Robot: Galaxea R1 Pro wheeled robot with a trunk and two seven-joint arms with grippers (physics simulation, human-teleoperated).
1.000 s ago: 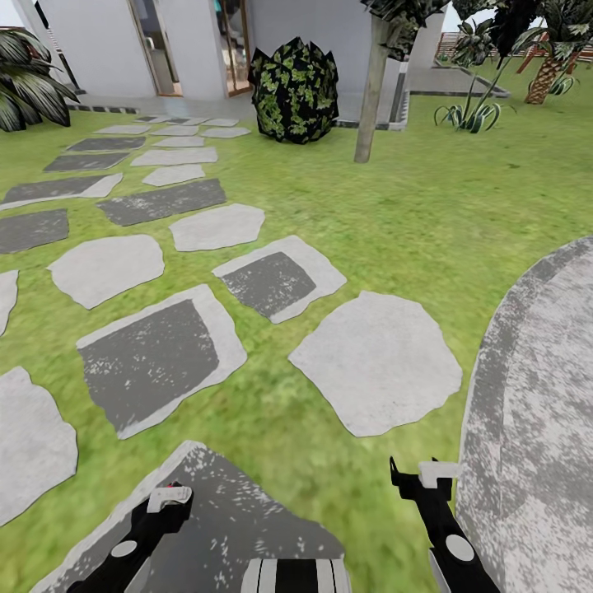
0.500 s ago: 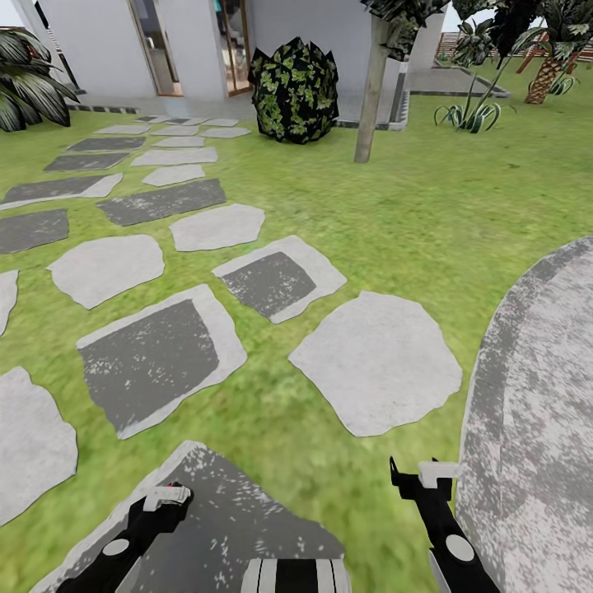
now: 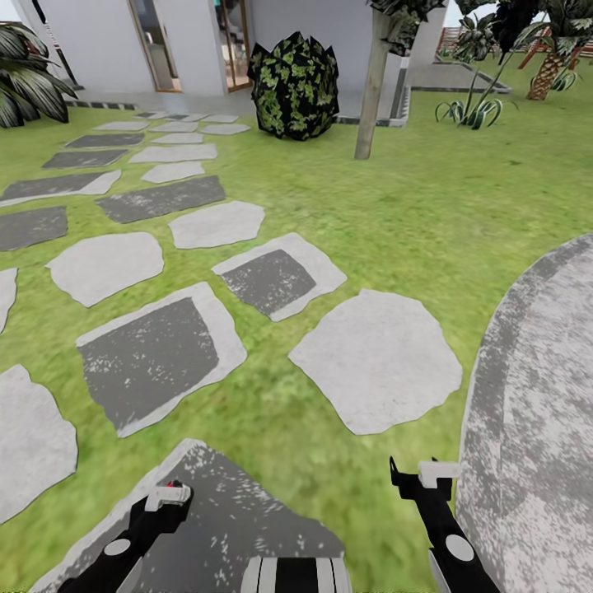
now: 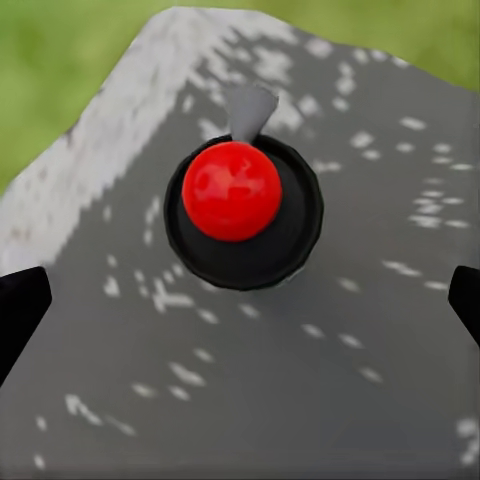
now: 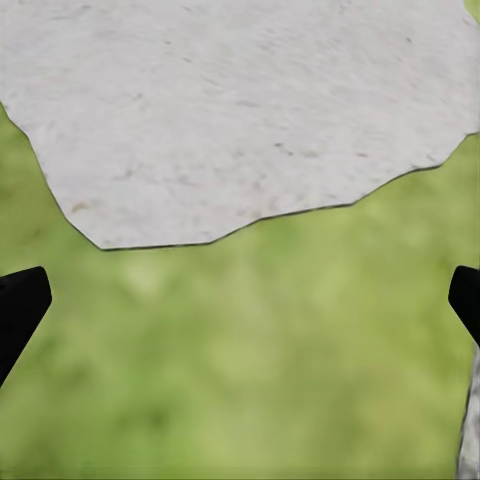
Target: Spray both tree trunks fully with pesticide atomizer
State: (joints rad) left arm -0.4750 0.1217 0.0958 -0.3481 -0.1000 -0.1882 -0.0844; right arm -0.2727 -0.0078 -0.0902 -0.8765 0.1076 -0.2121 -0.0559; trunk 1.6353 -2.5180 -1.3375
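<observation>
Looking down from the head view, we've got our left gripper (image 3: 167, 497) low over a dark grey slab (image 3: 239, 515), its fingers spread wide, nothing between them. In the left wrist view the pesticide atomizer (image 4: 243, 212) stands on that slab directly below, red knob up, black fingertips (image 4: 20, 310) well apart on either side. Further right, our right gripper (image 3: 420, 478) hangs over grass (image 3: 329, 461) beside the curved paving (image 3: 535, 428), also spread and unloaded. Far ahead, one tree trunk (image 3: 371, 91) rises by the white house (image 3: 346, 33).
</observation>
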